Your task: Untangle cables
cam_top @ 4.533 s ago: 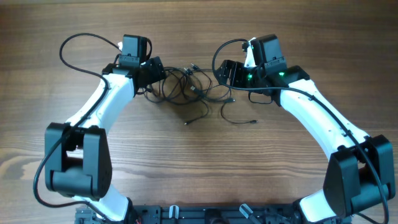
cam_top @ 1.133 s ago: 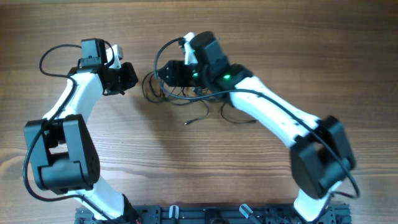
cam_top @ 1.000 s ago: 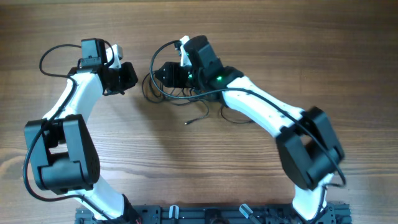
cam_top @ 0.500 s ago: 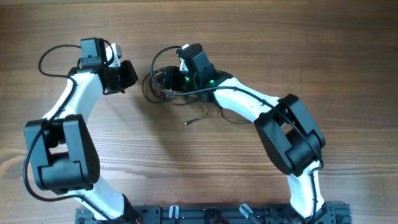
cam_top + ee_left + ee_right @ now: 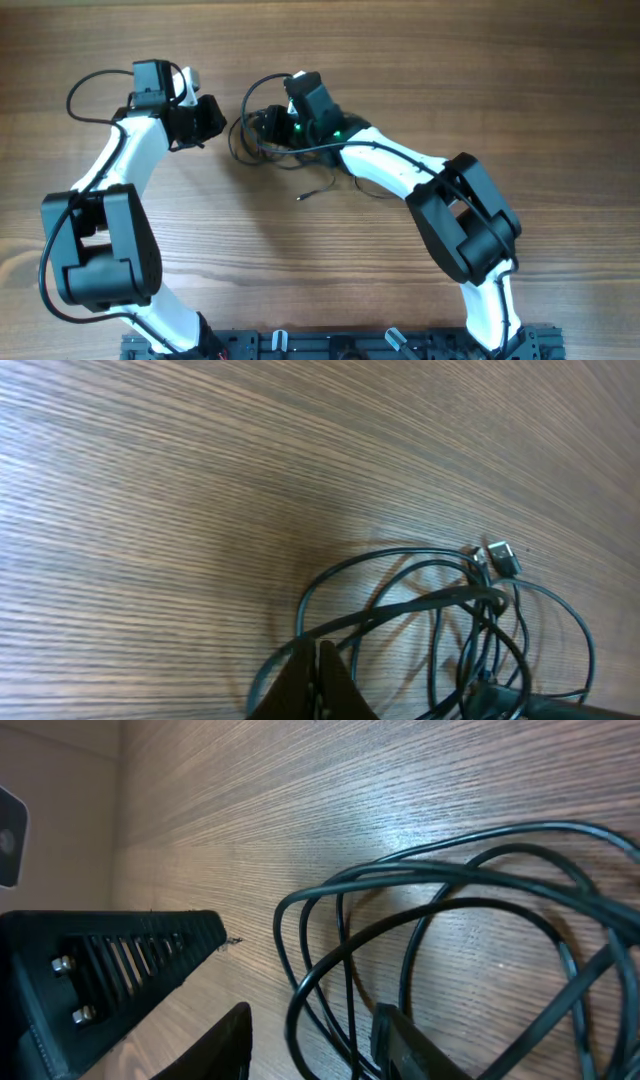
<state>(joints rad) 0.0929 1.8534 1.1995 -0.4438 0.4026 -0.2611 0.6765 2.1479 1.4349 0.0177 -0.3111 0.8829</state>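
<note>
Although both arms are at the pile, the job looks barely begun: the cables (image 5: 283,152) lie in one knotted bunch on the counter (image 5: 450,60), loops crossing over one another, and no cord is drawn fully clear. Only a loose end (image 5: 318,190) trails out toward the near side. By my reading, nearly all the separating is left to do.

The right gripper (image 5: 258,125) sits at the far-left edge of the bunch. Its wrist view shows its jaws spread, with several loops running down between the two fingertips, so the cords lie inside its span but are not pinched.

The left gripper (image 5: 208,118) hangs just beside the bunch on its left, apart from it in the overhead view. In its own view the fingertips (image 5: 312,682) look pressed together, a cord crossing close by them and a silvery plug (image 5: 500,558) lying further off. Whether a strand is caught there I cannot tell.
</note>
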